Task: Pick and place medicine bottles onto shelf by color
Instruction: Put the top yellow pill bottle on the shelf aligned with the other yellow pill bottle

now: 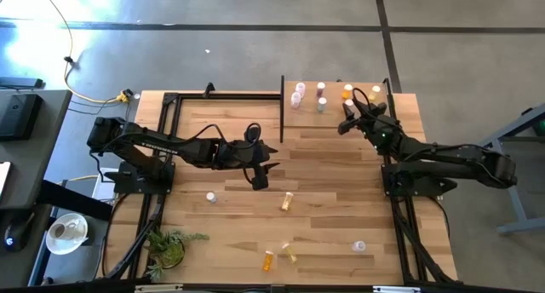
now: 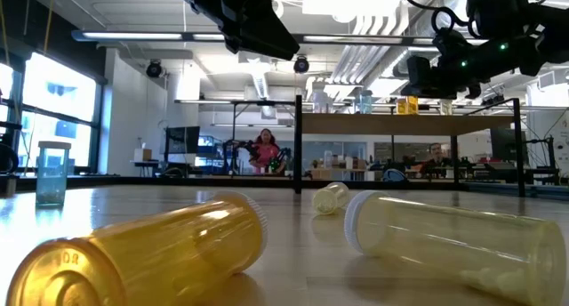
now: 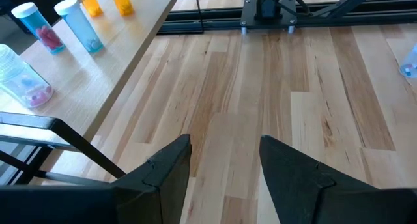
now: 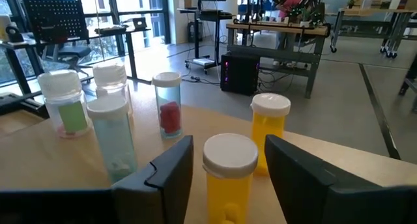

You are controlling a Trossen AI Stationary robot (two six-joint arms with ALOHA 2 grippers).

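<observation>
One yellow bottle (image 4: 229, 178) stands upright between the right gripper's (image 4: 228, 185) parted fingers

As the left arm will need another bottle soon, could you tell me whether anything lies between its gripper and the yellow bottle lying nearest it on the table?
Nothing visible does. The left gripper hangs open above bare tabletop, and the yellow bottle lies apart from the other bottles.

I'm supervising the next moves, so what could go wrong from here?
The right gripper stands open around a yellow bottle on the shelf; pulling back askew could topple it into the yellow bottle behind. The left gripper, open and empty, could roll the lying bottles.
</observation>
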